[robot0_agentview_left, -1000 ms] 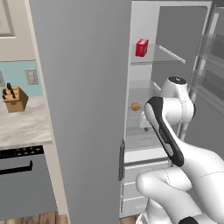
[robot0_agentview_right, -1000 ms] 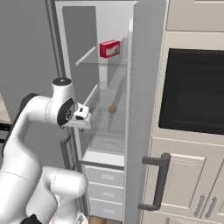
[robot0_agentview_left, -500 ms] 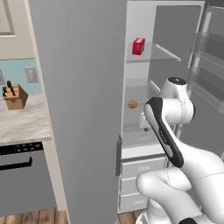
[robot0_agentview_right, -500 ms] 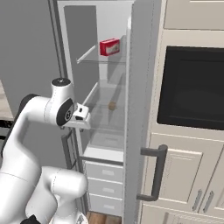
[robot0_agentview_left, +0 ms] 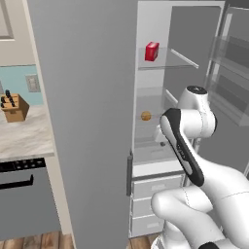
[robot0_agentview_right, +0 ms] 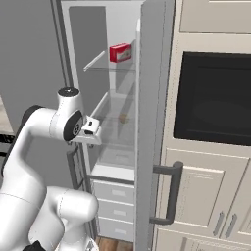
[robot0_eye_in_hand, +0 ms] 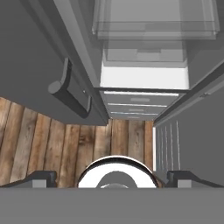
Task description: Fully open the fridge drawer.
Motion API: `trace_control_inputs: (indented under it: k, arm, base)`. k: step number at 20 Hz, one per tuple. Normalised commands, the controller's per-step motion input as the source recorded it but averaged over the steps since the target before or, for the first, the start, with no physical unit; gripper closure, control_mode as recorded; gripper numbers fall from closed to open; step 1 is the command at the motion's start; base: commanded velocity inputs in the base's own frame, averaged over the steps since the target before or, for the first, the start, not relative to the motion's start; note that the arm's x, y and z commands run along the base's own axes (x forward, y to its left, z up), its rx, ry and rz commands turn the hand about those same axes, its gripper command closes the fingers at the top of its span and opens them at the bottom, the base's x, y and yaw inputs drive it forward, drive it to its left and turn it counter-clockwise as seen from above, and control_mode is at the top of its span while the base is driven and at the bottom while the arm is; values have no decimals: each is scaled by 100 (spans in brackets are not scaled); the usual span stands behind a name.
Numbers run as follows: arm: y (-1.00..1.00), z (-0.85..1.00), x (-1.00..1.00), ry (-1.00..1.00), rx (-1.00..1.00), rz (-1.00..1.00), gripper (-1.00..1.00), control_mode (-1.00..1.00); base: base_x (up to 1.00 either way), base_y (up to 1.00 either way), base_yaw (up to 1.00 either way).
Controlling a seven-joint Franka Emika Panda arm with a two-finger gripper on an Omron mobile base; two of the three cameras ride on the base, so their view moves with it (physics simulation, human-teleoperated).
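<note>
The fridge drawer (robot0_eye_in_hand: pixel 155 27) is a clear, pale grey plastic box spanning the white interior, at the top of the hand view above a white ledge (robot0_eye_in_hand: pixel 144 76). It also shows low in the fridge as the drawer (robot0_agentview_left: pixel 150 147) and the drawer (robot0_agentview_right: pixel 116 151). My gripper (robot0_eye_in_hand: pixel 112 177) is open, its dark fingertips (robot0_eye_in_hand: pixel 41 177) wide apart and holding nothing. It hangs in front of the fridge, apart from the drawer. The hand (robot0_agentview_right: pixel 91 128) sits at the interior's left edge, and the hand (robot0_agentview_left: pixel 161 136) is partly hidden behind my forearm.
Opaque light-grey stacked drawer fronts (robot0_eye_in_hand: pixel 140 107) sit under the ledge. The fridge door with its dark handle (robot0_eye_in_hand: pixel 70 91) stands close on one side; the handle (robot0_agentview_right: pixel 169 196) juts out. A red box (robot0_agentview_left: pixel 151 51) and a small orange item (robot0_agentview_left: pixel 146 115) rest on glass shelves. Wooden floor (robot0_eye_in_hand: pixel 52 144) lies below.
The whole picture has shifted slightly in both base views, so the base has moved a little. The arm keeps the same pose in front of the fridge.
</note>
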Motion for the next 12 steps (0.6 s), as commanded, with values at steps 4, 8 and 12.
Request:
trace_control_inputs:
  k: [4,8,12]
  arm:
    - [-6,-1,0,0,0,0,-100,-100]
    - [-28,0,10,0,0,0,-100,-100]
    - [-23,0,49,0,3,0,-100,-100]
  base:
    - [0,-18,0]
    - [0,0,0]
    - [0,0,0]
